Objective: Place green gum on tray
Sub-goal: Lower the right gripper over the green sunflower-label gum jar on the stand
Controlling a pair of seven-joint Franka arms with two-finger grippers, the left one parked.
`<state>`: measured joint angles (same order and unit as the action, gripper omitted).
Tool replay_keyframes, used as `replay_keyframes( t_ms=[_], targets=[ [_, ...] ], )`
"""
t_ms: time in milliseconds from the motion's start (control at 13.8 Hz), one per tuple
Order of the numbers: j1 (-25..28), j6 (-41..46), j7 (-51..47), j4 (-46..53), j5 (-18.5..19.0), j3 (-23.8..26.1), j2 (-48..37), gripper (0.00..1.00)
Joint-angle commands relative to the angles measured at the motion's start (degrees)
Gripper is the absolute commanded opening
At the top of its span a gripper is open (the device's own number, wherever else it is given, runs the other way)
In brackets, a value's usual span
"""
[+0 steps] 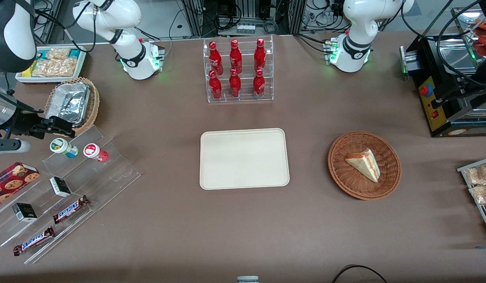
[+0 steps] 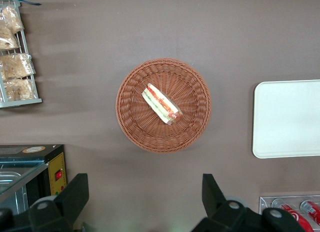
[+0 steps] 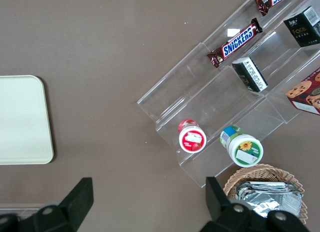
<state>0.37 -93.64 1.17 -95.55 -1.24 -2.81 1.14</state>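
The jaws of the gripper (image 3: 147, 192) stand wide apart and hold nothing; they hang above the working arm's end of the surface (image 1: 243, 228). Just below and a little aside of them, the green gum (image 3: 242, 147) stands on the upper step of the clear stand (image 3: 240, 99), not yet between the jaws. A small gap away from it on the next step is the red gum (image 3: 192, 137). Close by sits a wicker basket (image 3: 265, 173) with a foil pack. Farther out on the lower steps lie two chocolate bars and small dark boxes. Well apart, toward the middle of the surface, the tray (image 1: 243, 158) lies bare.

The step in hand looks like the approach, with no grasp made. The next move calls for centring over the green lid, coming down and closing on that bottle alone without knocking its red neighbour.
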Motion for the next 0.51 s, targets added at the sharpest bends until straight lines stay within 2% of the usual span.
replay_keyframes(
  t_ms=[0, 145, 290, 435],
  targets=[
    [-0.5, 2.1, -0.6, 2.2, 1.3, 0.6, 0.9, 1.0],
    [-0.4, 2.1, 0.0, 1.3, 1.3, 0.4, 1.0, 1.0],
    [0.0, 2.1, -0.1, -0.8, 3.5, 0.3, 1.0, 1.0],
    [-0.5, -1.0, 1.1, -4.5, 3.5, 0.0, 0.2, 1.0]
  ],
)
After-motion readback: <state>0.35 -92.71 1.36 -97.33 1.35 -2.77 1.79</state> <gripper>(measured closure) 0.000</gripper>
